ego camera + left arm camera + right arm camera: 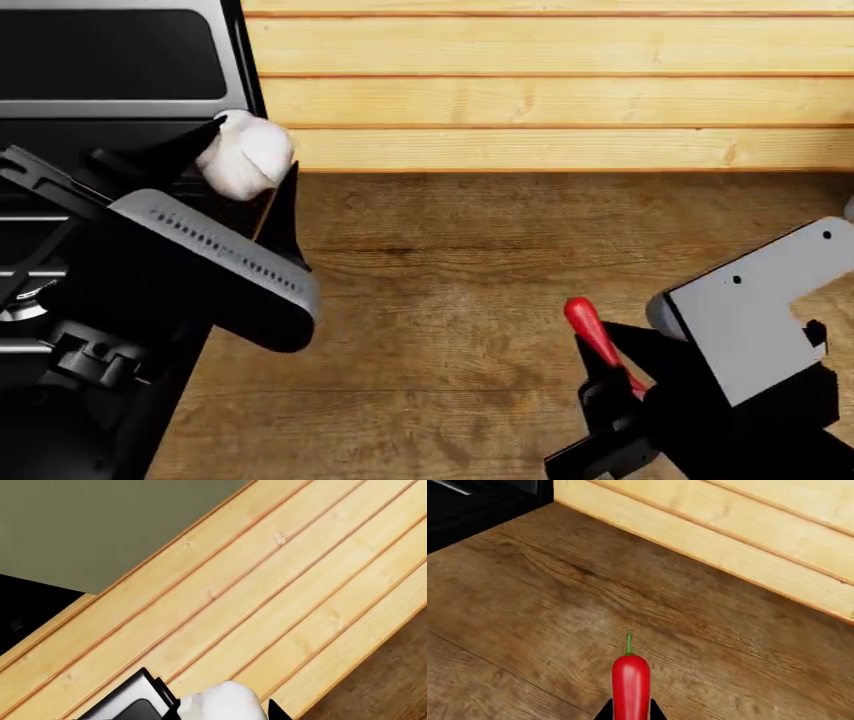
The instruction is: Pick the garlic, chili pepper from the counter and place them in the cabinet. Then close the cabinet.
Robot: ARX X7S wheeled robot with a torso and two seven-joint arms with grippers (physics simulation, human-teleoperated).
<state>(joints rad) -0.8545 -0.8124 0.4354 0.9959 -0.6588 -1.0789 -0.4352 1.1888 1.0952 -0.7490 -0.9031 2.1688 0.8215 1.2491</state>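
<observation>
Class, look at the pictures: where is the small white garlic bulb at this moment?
The small white garlic bulb is gripped in the left gripper, on the head view's left, by the black stove and above the brown wood-grain counter.

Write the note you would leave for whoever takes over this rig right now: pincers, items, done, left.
Left pincer: shut on the garlic, lifted off the counter beside the stove, in front of the plank wall.
Right pincer: shut on the chili pepper, held above the counter, stem end pointing away from the pincer.
Done: both items picked up.
Left: put both in the cabinet, which is not in view, then close it.
</observation>
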